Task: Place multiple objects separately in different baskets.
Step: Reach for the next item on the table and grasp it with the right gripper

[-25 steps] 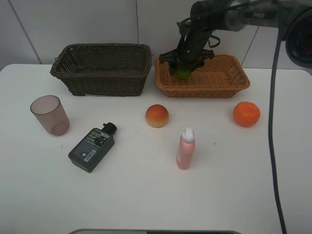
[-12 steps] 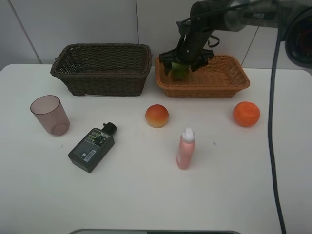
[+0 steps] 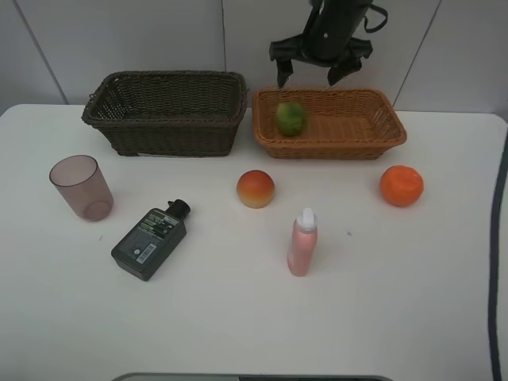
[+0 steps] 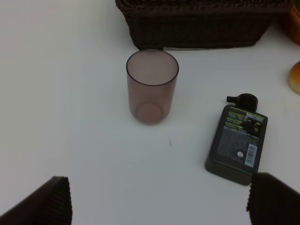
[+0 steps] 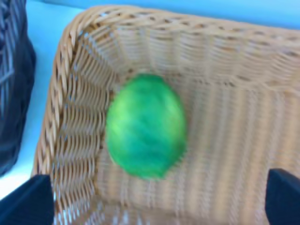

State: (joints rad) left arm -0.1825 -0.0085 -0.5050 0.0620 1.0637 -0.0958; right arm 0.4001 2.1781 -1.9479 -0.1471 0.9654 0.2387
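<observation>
White bench (image 3: 238, 317), carrying all items. Dark brown basket (image 3: 171, 135), deeper, at the back left; orange-tan basket (image 3: 349, 148), shallower, just beside it on the right. Right end effector (image 3: 306, 82): raised above the near-left end of the orange-tan basket, jaws spread wide, holding nothing. Left end effector (image 4: 161, 201): jaws wide apart, holding nothing, over bare bench short of the cup. Purplish translucent cup (image 3: 79, 186), upright, front of the dark basket. Dark flat labelled bottle (image 3: 151, 240), lying flat near the cup. Pink white-capped bottle (image 3: 302, 242), upright, centre front. Orange (image 3: 401, 185), right, in front of the tan basket. Red-yellow peach (image 3: 255, 189), centre, clear of both baskets. Green round fruit (image 3: 290, 117), inside the orange-tan basket at its left end.
</observation>
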